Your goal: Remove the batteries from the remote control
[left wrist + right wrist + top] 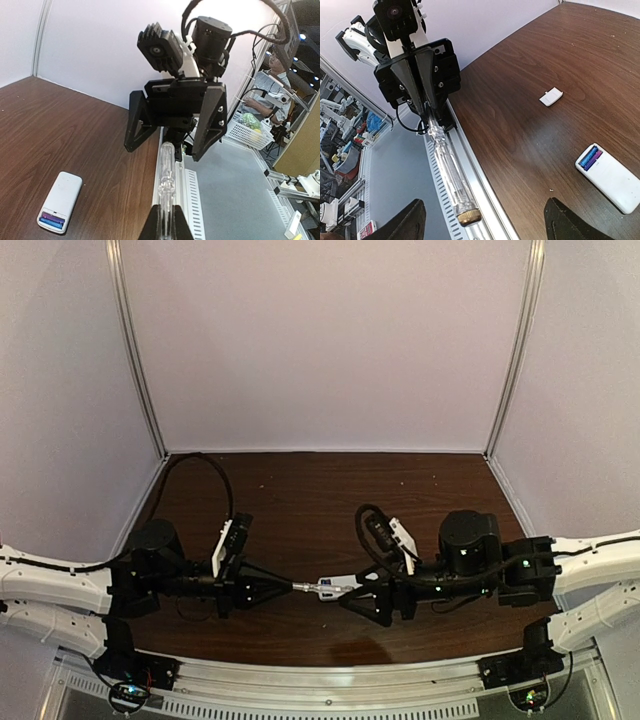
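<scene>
backing the right end effector (165,149) straight away from the clear tool (447,170) looks like the safe way through this step: its fingers (410,225) are spread wide on either side of the tool's brass-capped end, touching nothing, so a sideways drift could knock it. the left end effector (426,112) is pressed together, pinching the tool's other end, and should hold firm and level. both arms lie low over the near edge of the desk (300,490), wrists turned inward, facing each other. further in, the remote control (60,201) rests back-up on the desk, its bay uncovered, the batteries (52,220) side by side inside, blue and purple. well apart from it, farther off, lies a small white cover (551,96).
</scene>
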### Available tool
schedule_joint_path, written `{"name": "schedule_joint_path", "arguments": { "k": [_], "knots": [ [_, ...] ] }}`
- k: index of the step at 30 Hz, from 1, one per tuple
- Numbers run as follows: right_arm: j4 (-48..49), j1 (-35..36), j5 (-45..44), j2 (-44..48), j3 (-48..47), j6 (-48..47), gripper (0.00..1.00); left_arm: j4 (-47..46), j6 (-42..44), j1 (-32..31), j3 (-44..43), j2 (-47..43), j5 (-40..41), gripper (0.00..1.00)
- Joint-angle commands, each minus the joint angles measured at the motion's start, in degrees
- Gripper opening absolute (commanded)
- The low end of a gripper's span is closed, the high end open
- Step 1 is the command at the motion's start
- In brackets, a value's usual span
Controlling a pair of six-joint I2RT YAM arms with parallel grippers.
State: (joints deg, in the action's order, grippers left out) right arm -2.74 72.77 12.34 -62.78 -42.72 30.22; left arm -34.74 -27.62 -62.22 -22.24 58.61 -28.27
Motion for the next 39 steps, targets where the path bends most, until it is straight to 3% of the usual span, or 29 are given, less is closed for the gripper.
{"name": "schedule_joint_path", "arguments": {
  "k": [1, 11, 22, 32, 39],
  "knots": [
    [10.3, 0.0, -3.7, 1.3, 3.5, 1.2, 0.82, -5.8, -2.5, -0.1, 0.7, 1.4, 1.0, 0.0],
    [25.4, 1.3, -2.3, -0.3, 7.6, 0.2, 0.74, -12.4, -6.0, -0.1, 1.0, 5.6, 1.1, 0.0],
    [27.8, 3.5, -5.2, -4.2, 6.8, -3.4, 0.68, -19.2, -9.5, -0.1, 2.1, 7.3, -1.3, 0.0],
    [32.3, 4.6, -4.1, -7.2, 6.1, -5.0, 0.43, -19.4, -9.9, -0.1, 2.6, 6.2, -1.4, 0.0],
    [34.5, 5.0, -2.6, -8.3, 5.7, -5.9, 0.35, -18.8, -10.2, -0.1, 2.9, 4.9, -2.1, 0.0]
  ]
}}
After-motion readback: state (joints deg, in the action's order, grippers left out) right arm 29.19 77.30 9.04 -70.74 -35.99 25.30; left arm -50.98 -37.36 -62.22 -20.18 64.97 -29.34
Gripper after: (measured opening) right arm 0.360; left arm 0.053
